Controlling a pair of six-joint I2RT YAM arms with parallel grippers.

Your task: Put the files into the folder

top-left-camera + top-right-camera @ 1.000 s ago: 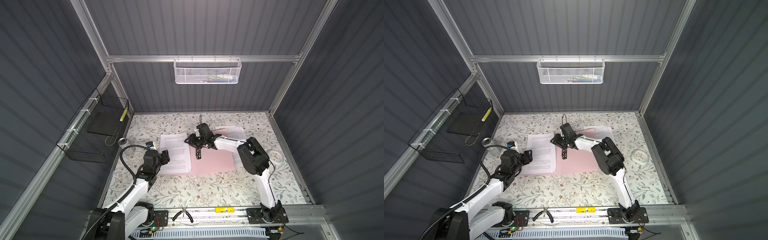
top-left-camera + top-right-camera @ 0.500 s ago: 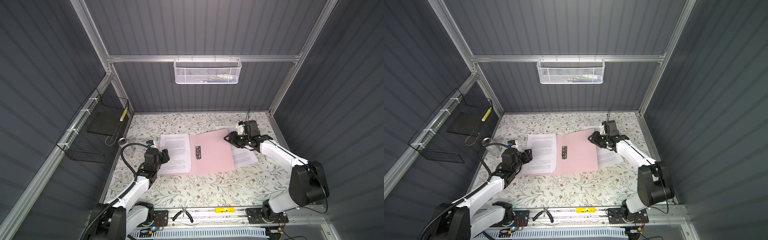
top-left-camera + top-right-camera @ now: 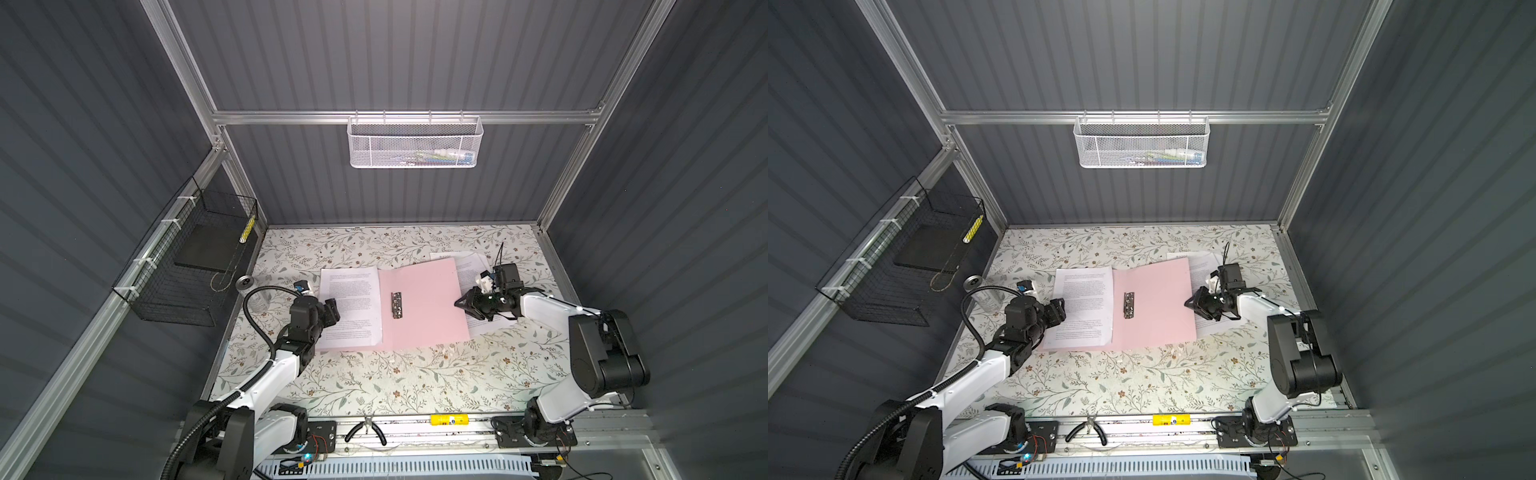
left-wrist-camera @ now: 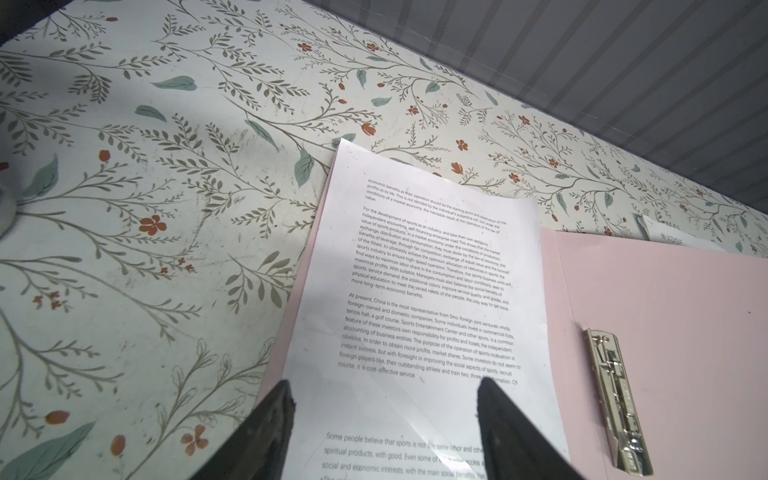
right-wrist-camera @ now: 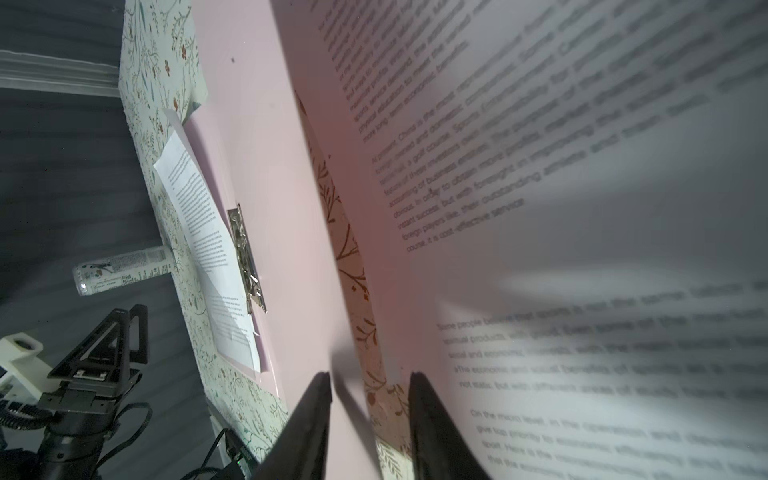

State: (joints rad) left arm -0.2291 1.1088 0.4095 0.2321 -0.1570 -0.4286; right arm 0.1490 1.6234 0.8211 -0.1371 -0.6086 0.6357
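One sheet (image 3: 351, 307) lies on the folder's (image 3: 422, 307) left leaf, other sheets (image 3: 471, 266) at its right edge.

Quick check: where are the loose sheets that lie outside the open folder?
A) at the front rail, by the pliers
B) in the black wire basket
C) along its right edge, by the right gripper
C: the loose sheets stick out along the right edge of the folder, beside the right gripper.

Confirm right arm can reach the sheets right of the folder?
Probably yes. The right claw hangs just above those sheets with nothing between; only the folder overlaps their inner edge.
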